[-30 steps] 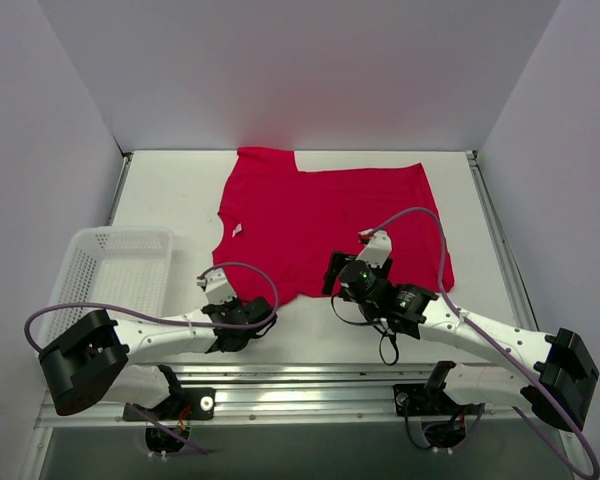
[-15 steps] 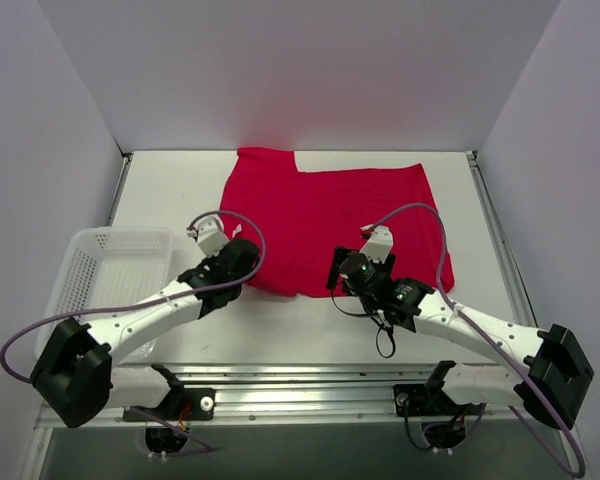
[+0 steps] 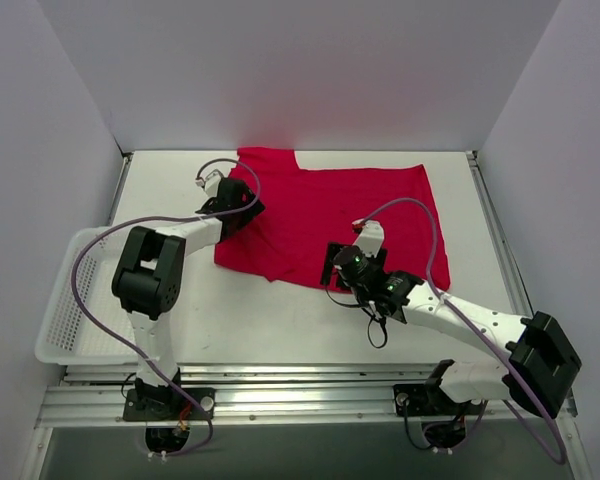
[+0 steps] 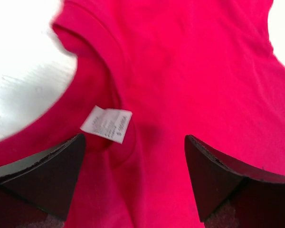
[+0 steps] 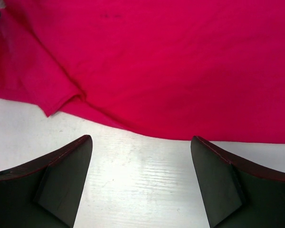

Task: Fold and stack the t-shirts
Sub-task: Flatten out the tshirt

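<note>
left pincer point(image 4: 133, 137) open over t-shirt point(image 3: 350, 205) collar, right pincer point(image 5: 140, 137) open beside its near edge

Left gripper point(image 3: 242, 203) is out at full reach, sitting on the left edge of the plain bright red cloth t-shirt point(image 3: 330, 215), with red fabric spreading away to the right of its fingers. From up here, how far its jaws are parted cannot be told. Right gripper point(image 3: 332, 270) is low at the shirt's near hem, cloth just beyond its fingers and bare white table point(image 3: 280, 320) just behind them. The shirt lies mostly flat, rumpled between the two grippers. The white plastic mesh basket point(image 3: 80, 295) sits well apart, in front and to the left of the left fingers.
</note>
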Controlling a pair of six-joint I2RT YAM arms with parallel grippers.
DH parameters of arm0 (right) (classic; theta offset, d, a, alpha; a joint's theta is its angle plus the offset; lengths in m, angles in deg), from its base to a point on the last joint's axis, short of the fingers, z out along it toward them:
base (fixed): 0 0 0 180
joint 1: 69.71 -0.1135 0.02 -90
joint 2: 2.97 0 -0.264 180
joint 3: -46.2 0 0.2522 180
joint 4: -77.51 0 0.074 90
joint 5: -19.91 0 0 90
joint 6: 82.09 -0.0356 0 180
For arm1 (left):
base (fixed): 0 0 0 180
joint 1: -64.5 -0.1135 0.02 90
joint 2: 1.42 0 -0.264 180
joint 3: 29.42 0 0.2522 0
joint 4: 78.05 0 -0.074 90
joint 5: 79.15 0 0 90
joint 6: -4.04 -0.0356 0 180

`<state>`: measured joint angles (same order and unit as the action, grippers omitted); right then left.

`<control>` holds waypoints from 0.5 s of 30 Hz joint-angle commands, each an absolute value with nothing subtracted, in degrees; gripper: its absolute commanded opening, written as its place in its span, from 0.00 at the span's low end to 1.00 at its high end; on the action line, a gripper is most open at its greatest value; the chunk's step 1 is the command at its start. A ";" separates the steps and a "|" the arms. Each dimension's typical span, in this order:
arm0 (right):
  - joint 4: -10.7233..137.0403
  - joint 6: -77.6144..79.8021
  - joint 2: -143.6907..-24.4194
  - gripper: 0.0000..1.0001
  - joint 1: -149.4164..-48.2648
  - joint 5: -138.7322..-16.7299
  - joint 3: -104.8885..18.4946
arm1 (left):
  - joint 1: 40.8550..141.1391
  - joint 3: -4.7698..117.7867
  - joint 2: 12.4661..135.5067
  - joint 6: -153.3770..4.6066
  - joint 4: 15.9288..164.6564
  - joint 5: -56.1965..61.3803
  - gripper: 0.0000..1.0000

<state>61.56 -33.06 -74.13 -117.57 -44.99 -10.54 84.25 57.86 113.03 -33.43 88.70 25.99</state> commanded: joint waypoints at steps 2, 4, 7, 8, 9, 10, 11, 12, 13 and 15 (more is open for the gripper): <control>65.60 -33.66 -76.96 0.80 -120.33 -46.88 -14.14 | 84.63 55.80 110.57 -35.16 92.49 20.61 0.94; 67.70 -34.28 -78.90 0.79 -122.09 -48.54 -15.46 | 84.71 54.57 108.72 -35.34 91.97 20.70 0.94; 71.74 -35.24 -83.91 0.78 -123.15 -52.14 -17.48 | 84.62 53.25 104.50 -36.04 90.74 21.66 0.94; 73.23 -35.51 -86.97 0.77 -123.50 -52.86 -18.35 | 84.54 51.94 101.97 -36.22 90.56 22.01 0.94; 73.94 -35.60 -88.56 0.77 -123.85 -53.47 -20.28 | 84.62 51.14 100.63 -36.48 90.47 22.54 0.94; 74.47 -35.86 -90.15 0.76 -124.72 -54.00 -21.34 | 84.62 50.53 99.14 -36.92 89.78 23.06 0.94; 75.17 -35.95 -93.21 0.76 -125.08 -54.53 -22.31 | 84.54 49.22 96.17 -37.10 89.25 23.68 0.94; 75.44 -36.04 -94.54 0.75 -125.43 -54.62 -23.36 | 84.54 48.59 94.57 -37.45 88.81 25.16 0.94; 75.88 -36.21 -95.86 0.74 -125.87 -54.80 -25.11 | 84.54 47.98 92.99 -38.06 88.28 25.96 0.94; 76.85 -36.47 -99.47 0.73 -126.05 -55.15 -26.62 | 84.45 45.70 88.07 -38.68 85.40 28.24 0.94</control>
<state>73.86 -35.40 -96.75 -125.33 -53.75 -23.16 84.75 47.19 95.07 -36.45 87.68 24.20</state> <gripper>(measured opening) 0.739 0.939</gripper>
